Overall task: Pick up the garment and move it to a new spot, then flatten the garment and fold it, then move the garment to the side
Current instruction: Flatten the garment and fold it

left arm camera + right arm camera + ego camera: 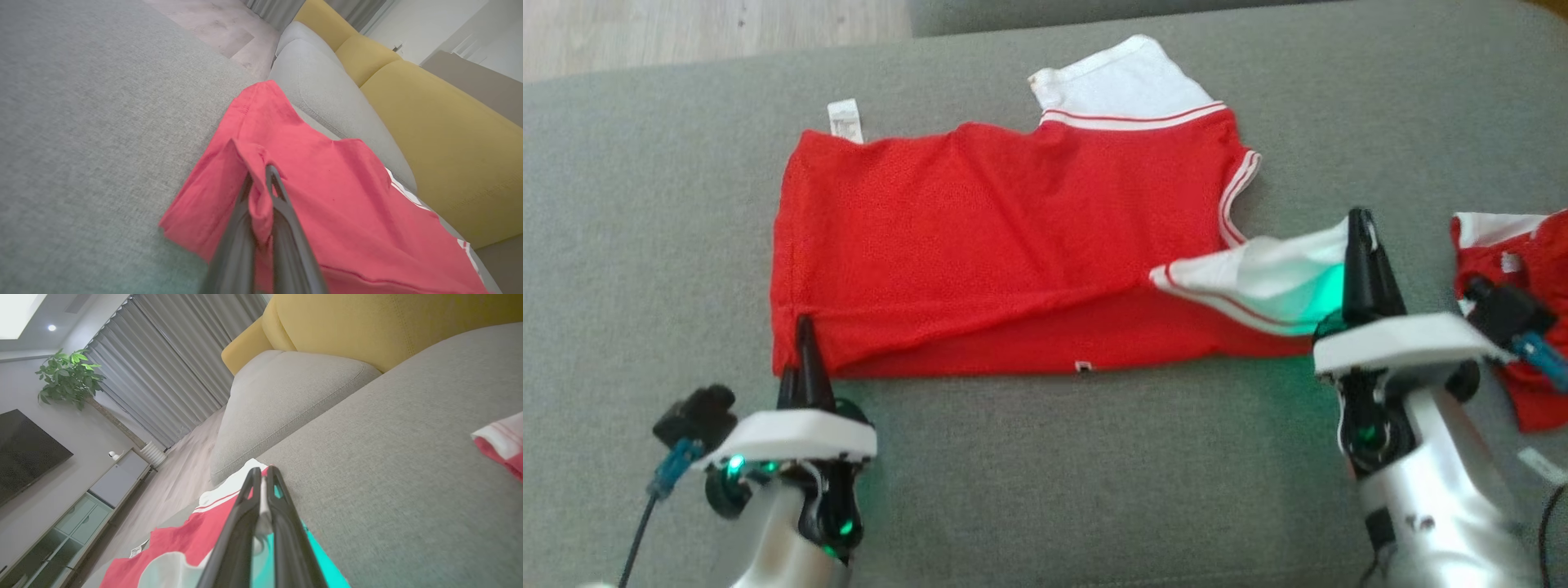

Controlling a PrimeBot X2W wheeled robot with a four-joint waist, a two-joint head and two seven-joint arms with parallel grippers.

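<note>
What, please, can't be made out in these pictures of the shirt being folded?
Second garment: head view, cut off by the right edge.
Label: head view, print too small to read.
Shirt lower layer: head view, mostly covered by its top layer.
Sleeve tip: head view, behind the right claw.

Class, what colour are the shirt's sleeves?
White sleeves, thin red stripe at the seam; head view shows them best.

garments: 2 lay on the sofa (1094,457), a red shirt (980,237) and a second red-and-white garment (1523,269)
grippers: 2 were up, left gripper (805,325) and right gripper (1358,219)
white sleeves on shirt: 2, far sleeve (1123,82) and near sleeve (1258,282)
potted plant (69,375): 1
TV (24,449): 1
</note>
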